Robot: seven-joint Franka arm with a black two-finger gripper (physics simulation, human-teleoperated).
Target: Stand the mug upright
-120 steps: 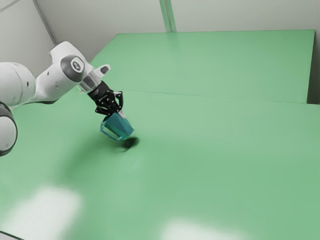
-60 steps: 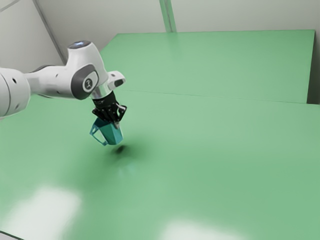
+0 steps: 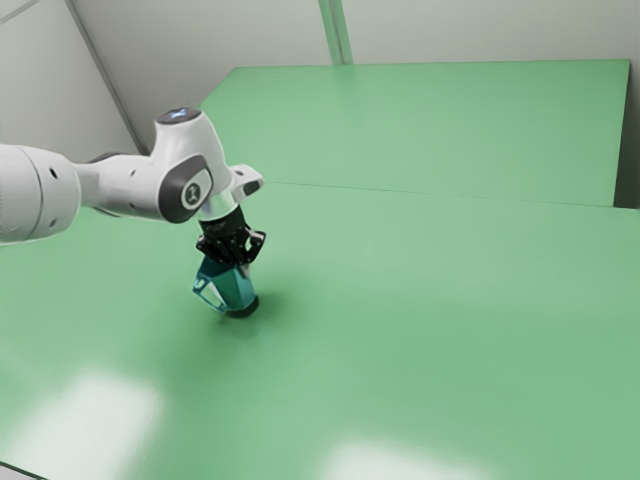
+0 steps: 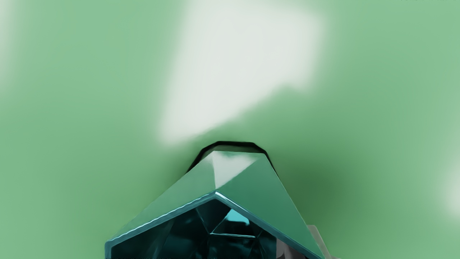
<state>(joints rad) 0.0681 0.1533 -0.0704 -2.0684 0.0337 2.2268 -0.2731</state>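
Mug (image 3: 232, 288) is hanging in the hand (image 3: 240, 268) rn, mouth up toward the hand & base down toward the green bench (image 3: 420, 300). It's close to upright, w/ a bit of a lean tbh, base off toward the exterior view's right. Teal/blue-green thing, faceted sides, and the handle (image 3: 207, 292) sticks out toward the exterior view's left.

Hand is holding the mug by its wall up near the rim, fingers pinched w/ just that wall btwn them. Wrist view has one greyish finger (image 4: 317, 239) outside the wall, and another greyish bit (image 4: 286, 250) showing inside the mouth, right by the same wall. You can see down into the mug too, v. dark in there w/ a few light teal glints.

Dark shadow (image 3: 243, 309) sits right under the base, so it's v. near the bench or on it; can't tell which tbh. Wrist view has a dark edge curving around the far side of the base too.

Arm (image 3: 125, 187) comes in from the exterior view's left, bends at the big white joint & points the hand down. Bench has some bright glare patches (image 3: 95, 420), & there's a pale wall (image 3: 480, 30) behind, fwiw.
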